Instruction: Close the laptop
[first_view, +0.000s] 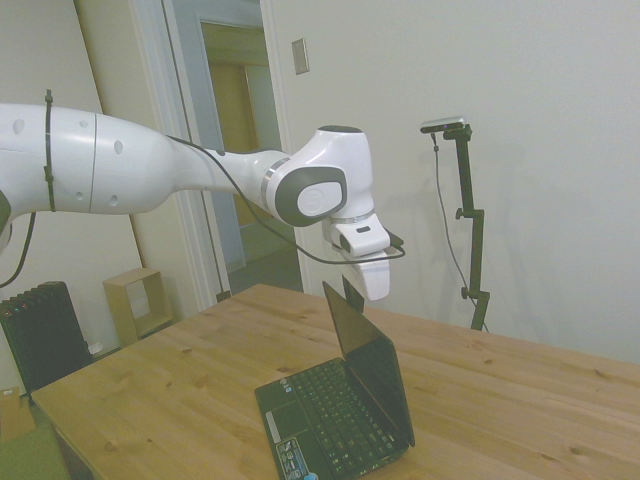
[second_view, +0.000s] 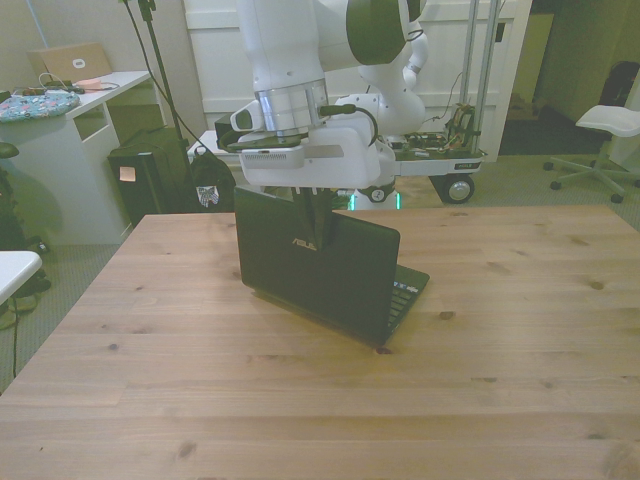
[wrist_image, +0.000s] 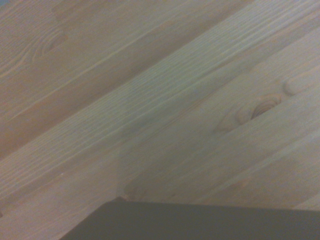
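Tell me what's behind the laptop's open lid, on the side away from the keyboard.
A dark finger of the gripper reaches down behind the top edge of the laptop lid. Behind that there is only bare wooden table. Whether the finger touches the lid cannot be seen.

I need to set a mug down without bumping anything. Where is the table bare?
Bare wood runs from the laptop to the table's near edge in the front view, and out to both sides. It is crowded only at the lid's top edge, where the gripper hangs.
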